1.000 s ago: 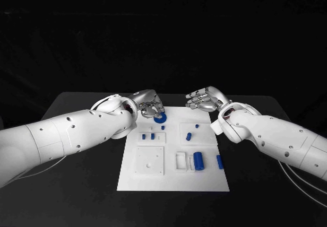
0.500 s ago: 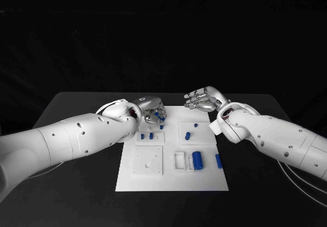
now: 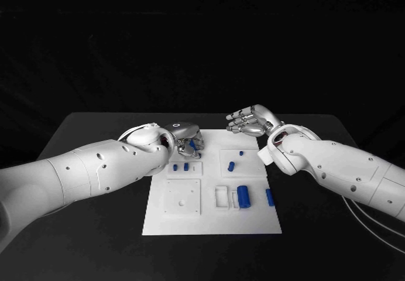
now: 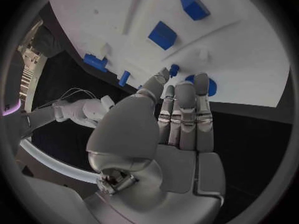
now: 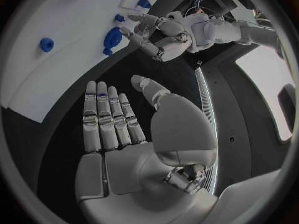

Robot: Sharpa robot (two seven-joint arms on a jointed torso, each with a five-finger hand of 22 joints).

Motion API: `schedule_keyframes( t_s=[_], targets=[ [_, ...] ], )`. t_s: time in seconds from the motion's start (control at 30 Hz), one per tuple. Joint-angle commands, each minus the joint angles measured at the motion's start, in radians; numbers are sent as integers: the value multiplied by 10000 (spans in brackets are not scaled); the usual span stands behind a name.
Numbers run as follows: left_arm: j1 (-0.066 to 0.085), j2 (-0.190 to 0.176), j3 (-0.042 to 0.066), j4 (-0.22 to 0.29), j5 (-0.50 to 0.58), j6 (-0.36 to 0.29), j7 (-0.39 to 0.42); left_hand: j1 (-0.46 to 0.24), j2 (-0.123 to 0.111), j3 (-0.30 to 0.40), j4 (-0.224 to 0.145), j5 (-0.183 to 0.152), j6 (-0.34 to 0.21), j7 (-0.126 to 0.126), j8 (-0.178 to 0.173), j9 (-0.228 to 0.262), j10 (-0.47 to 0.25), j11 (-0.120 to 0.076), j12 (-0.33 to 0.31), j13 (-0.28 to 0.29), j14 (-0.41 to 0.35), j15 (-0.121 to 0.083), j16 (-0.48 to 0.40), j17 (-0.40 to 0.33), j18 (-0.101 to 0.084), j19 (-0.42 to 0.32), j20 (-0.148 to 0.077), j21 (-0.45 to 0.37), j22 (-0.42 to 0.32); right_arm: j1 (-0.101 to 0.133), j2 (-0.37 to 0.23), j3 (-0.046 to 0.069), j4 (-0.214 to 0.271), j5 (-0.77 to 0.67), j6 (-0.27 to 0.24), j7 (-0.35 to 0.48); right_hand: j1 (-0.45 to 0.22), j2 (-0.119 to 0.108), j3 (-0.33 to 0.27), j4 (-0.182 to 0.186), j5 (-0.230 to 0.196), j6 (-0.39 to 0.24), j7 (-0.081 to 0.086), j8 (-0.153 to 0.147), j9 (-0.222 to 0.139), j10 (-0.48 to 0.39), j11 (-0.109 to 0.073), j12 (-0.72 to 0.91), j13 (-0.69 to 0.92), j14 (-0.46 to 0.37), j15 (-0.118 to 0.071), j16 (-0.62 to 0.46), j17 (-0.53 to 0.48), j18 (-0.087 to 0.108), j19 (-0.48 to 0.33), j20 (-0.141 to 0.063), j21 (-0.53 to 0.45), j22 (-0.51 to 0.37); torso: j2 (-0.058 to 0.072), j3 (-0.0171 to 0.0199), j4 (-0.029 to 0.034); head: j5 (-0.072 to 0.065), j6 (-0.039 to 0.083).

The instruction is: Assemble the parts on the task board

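Head view: a black counter (image 3: 101,222) is carrying the white task board (image 3: 211,219) at its middle, against a dark room. Small blue parts (image 3: 244,196) are lying on the board: a cylinder and a bar toward the board's right edge, small pegs nearer the far edge. The left robot hand (image 3: 190,142) is reaching down over the board's far left corner, fingers pointing at the board; whether it is pinching anything I cannot tell here. The right robot hand (image 3: 249,121) is hovering just past the board's far right corner, fingers curled loosely, holding nothing.

Left wrist view: the left robot hand (image 4: 177,119) is bending its fingers down toward the board, side by side, tips just over a round blue disc (image 4: 209,87) near the board's edge, gripping nothing.

Right wrist view: the right robot hand (image 5: 118,122) is lying flat and apart over the dark counter beside the board (image 5: 56,50).
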Motion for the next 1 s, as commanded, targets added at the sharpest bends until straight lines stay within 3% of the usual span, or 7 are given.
schedule_keyframes(
  t_s=[0.03, 0.63, 0.73, 1.0],
  targets=[
    [-21, 39, -1, -3, -258, 524, -45, -45, 104, 53, -91, 59, -103, -37, -46, -16, 25, -63, -32, -15, 143, -7, 63, -14, 130, 96, 16, 101, 230, -1, 1, 5, 40, -4, 47, 103, -16, 2, 25, -12, 52, 35, 3, -36, -11, -26, -4, -36, -8, -36, -21, -28, -14, 73, -54, -12, 48, -12, 0, -4, 0, -7, -3],
    [-75, 100, -9, -182, -303, 395, 100, -150, 267, 477, -294, 20, -128, -18, -50, -24, 190, -143, -32, -17, 388, -90, 251, 25, 195, 70, -7, 519, 228, -1, -23, 5, 126, -4, 57, 64, -14, 1, 28, -12, 45, 33, 0, -37, -11, -25, -7, -36, -8, -38, -23, -30, -15, 71, -58, -10, 46, -12, 12, 10, -15, -58, -26],
    [-99, 119, -9, -218, -309, 371, 116, -208, 294, 463, -192, -248, -154, -31, -48, -24, 175, -138, -32, -17, 399, -95, 288, 40, 182, 89, -17, 577, 214, -1, -29, 5, 158, -5, 58, 60, -19, -5, 24, -10, 44, 25, 2, -39, -12, -28, -4, -36, -9, -41, -18, -29, -15, 71, -58, -10, 48, -12, 22, 6, -13, -77, -45],
    [-180, 198, -8, -343, -307, 283, 148, -115, 336, 545, 80, -214, -343, -46, -53, -32, 151, -138, -33, -17, 411, -96, 317, 37, 165, 98, -37, 615, 209, -1, -43, 6, 205, -5, 60, 51, -19, -5, 24, -10, 44, 25, 2, -39, -12, -28, -4, -36, -9, -41, -18, -29, -15, 71, -58, -10, 48, -12, 22, 6, -8, -112, -77]
  ],
)
